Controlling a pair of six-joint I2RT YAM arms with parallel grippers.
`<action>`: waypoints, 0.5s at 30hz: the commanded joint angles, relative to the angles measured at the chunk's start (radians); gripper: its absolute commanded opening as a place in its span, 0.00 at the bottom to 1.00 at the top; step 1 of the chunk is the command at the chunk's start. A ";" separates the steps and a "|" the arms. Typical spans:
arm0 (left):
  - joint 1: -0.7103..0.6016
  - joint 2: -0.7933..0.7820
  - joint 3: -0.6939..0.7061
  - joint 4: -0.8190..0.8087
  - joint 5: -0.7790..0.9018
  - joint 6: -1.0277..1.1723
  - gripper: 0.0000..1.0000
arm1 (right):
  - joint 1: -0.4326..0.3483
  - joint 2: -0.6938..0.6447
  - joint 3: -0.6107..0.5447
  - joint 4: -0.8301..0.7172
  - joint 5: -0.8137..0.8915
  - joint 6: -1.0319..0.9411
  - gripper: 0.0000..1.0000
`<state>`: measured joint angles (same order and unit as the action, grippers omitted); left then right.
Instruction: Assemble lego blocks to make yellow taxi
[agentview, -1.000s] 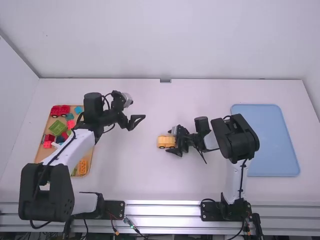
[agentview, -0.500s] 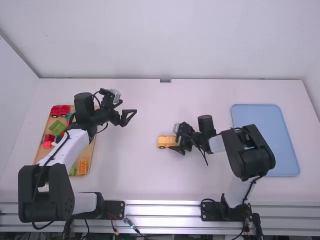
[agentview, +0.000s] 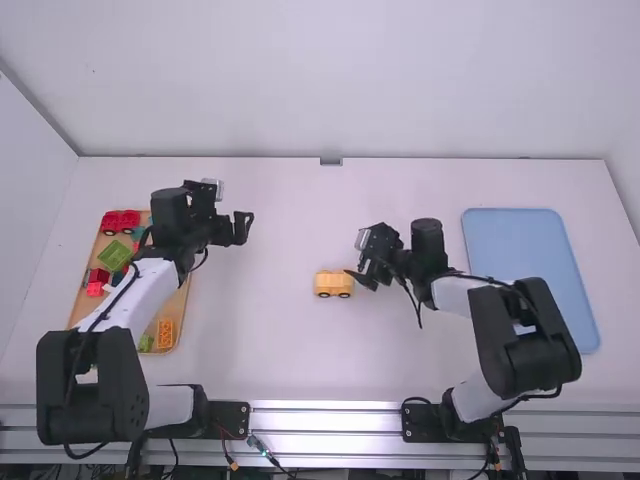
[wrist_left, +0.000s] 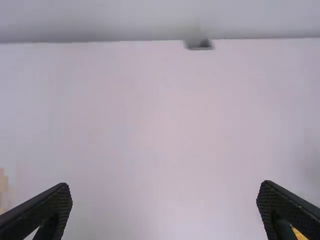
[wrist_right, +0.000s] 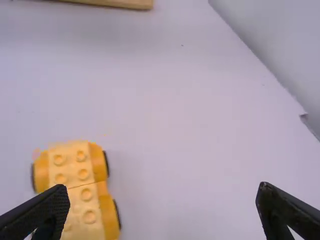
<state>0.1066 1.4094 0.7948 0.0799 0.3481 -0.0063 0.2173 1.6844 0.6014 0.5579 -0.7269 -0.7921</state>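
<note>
The yellow block car (agentview: 333, 284) stands on its wheels at mid-table, with studded yellow blocks on top. Just right of it in the high view is my right gripper (agentview: 368, 277), not holding it. The right wrist view has the car (wrist_right: 76, 172) partly behind one finger, and the right gripper (wrist_right: 162, 195) open with its fingers wide apart. Over the table beside the block tray, my left gripper (agentview: 243, 228) is well away from the car. In its own wrist view the left gripper (wrist_left: 164, 192) is open, nothing between its fingers.
On the left, a wooden tray (agentview: 177, 318) holds several loose pieces, among them a red wheeled piece (agentview: 121, 221), a green block (agentview: 115, 255) and an orange block (agentview: 165, 333). A blue tray (agentview: 530, 280) lies at the right.
The right gripper has come off the car and drawn back to the right; the car stays in place. The left gripper has shifted left and slightly away from the camera.
</note>
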 joint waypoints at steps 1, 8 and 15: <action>0.004 -0.026 0.018 -0.015 -0.221 -0.105 0.99 | -0.029 -0.024 -0.007 0.011 0.065 0.003 0.99; 0.011 -0.026 0.018 -0.116 -0.429 -0.143 0.99 | -0.066 -0.024 -0.007 0.024 0.100 0.003 0.99; 0.058 -0.026 0.111 -0.499 -0.474 -0.122 0.99 | -0.065 -0.024 -0.007 0.093 0.096 0.003 0.99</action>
<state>0.1474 1.4097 0.8585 -0.3885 -0.0948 -0.1387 0.1505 1.6844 0.6006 0.6449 -0.6254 -0.7918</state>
